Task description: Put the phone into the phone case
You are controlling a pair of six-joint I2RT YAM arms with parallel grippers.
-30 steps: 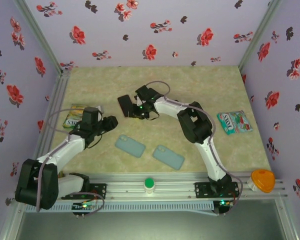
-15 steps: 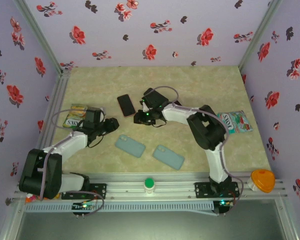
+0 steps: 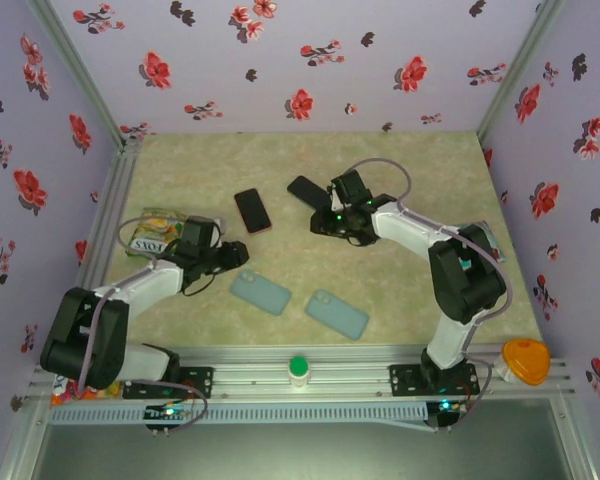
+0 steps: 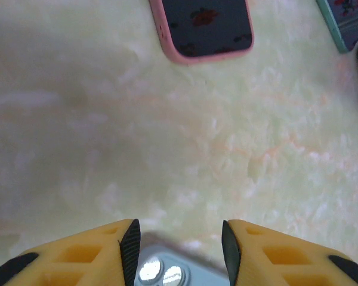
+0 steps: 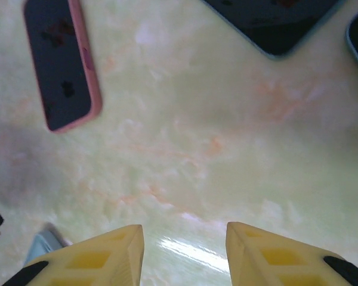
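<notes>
My right hand [image 5: 185,229], spread and empty, has let go of the pink-rimmed black phone [image 3: 252,210] and drawn off toward three o'clock; I judge casing still undone.

Bright, soft, even light from above on the counter [image 3: 410,170]: no hard shadows, just faint grey patches below and left of the pink-cased phone [image 3: 252,210]. In the left wrist view the counter is washed pale and hazy. The phone's dark screen mirrors red blooms, and below it the left hand [image 4: 179,241] is soft-edged. In the right wrist view a white glare streak sits by the right hand [image 5: 185,238], with dim shadow beneath the phone and mild blur throughout.
</notes>
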